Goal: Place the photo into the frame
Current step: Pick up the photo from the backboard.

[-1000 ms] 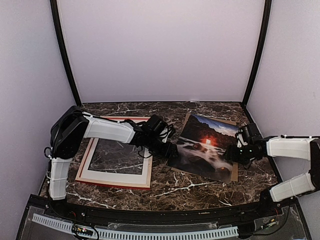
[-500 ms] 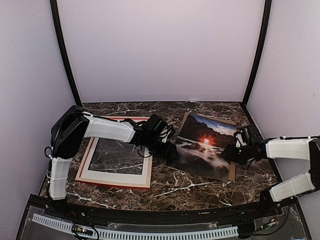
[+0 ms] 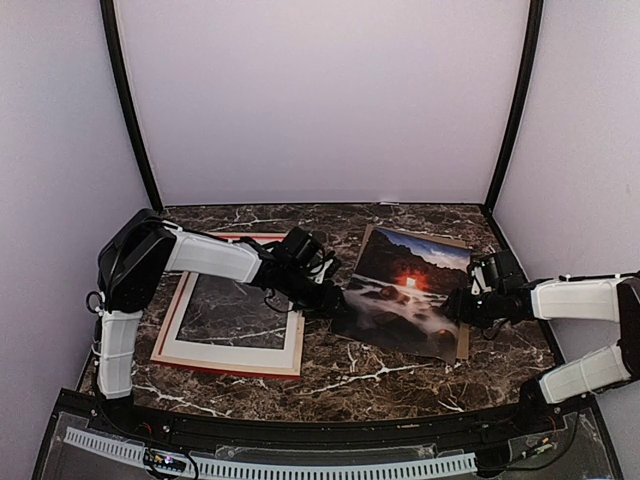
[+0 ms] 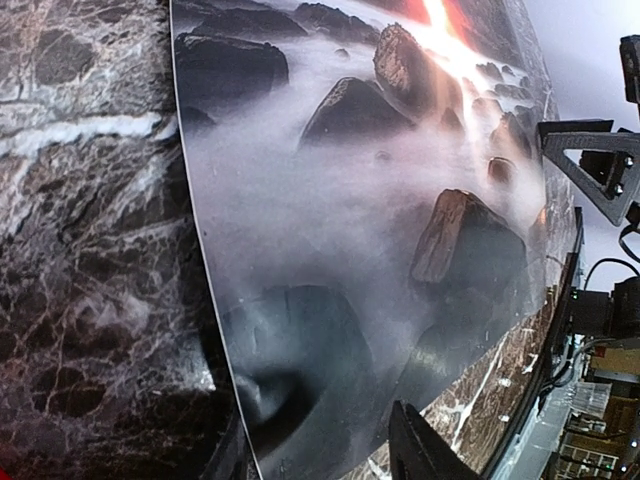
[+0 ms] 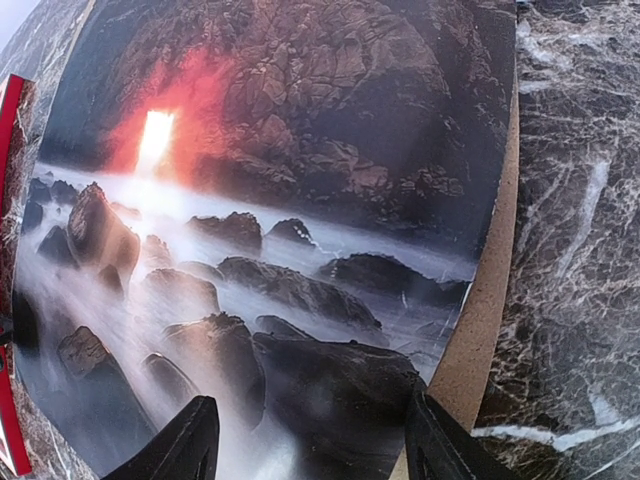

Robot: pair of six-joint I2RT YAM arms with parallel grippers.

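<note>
The photo, a dark landscape with a red-orange glow, lies tilted at centre right on a brown backing board. The frame lies flat at the left, red rails showing around a white mat. My left gripper is at the photo's left edge. In the left wrist view its jaws stand apart, one finger over the print and one beside its slightly raised edge. My right gripper is over the photo's right end, open above the print.
The marble tabletop is ringed by pale walls and black corner posts. The backing board juts out past the photo's right edge. A strip of the red frame shows at the left of the right wrist view.
The left gripper's jaws have narrowed around the photo's left edge and it has drawn slightly left. The right gripper is still over the photo's right end.
</note>
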